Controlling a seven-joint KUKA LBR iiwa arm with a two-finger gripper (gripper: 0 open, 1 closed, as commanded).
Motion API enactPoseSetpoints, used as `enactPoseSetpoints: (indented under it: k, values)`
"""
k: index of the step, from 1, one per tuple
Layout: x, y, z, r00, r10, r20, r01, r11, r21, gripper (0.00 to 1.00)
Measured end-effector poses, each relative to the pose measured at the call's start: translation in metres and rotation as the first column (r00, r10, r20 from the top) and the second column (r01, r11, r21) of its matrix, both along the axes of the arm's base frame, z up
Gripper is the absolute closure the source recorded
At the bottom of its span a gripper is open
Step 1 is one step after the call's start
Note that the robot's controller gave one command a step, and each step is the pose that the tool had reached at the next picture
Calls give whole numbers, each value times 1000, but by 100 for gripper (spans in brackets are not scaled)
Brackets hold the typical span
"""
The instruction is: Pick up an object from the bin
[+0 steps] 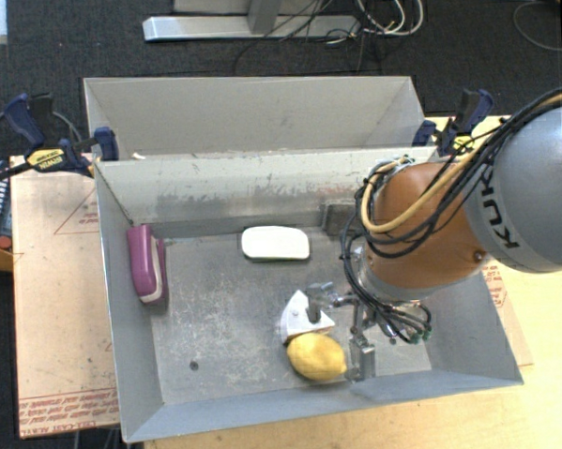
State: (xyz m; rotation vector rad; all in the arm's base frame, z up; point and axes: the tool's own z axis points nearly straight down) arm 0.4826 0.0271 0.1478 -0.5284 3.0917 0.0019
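Yellow lump (316,358): front of the bin (222,353), just left of the jaws.
White crumpled piece (295,318): just beyond the lump.
Jaws: apparently spread apart, one tip beside the lump's right edge, gripping nothing.

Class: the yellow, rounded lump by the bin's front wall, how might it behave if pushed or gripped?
The yellow rounded lump looks egg-shaped, so it would probably roll when pushed. Its smooth curved sides may slip from the gripper.
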Motion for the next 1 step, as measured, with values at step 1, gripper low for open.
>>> enactPoseSetpoints:
  k: [1]
  values:
    - [-2,21,-49,989,-149,18,149,989,6,0]
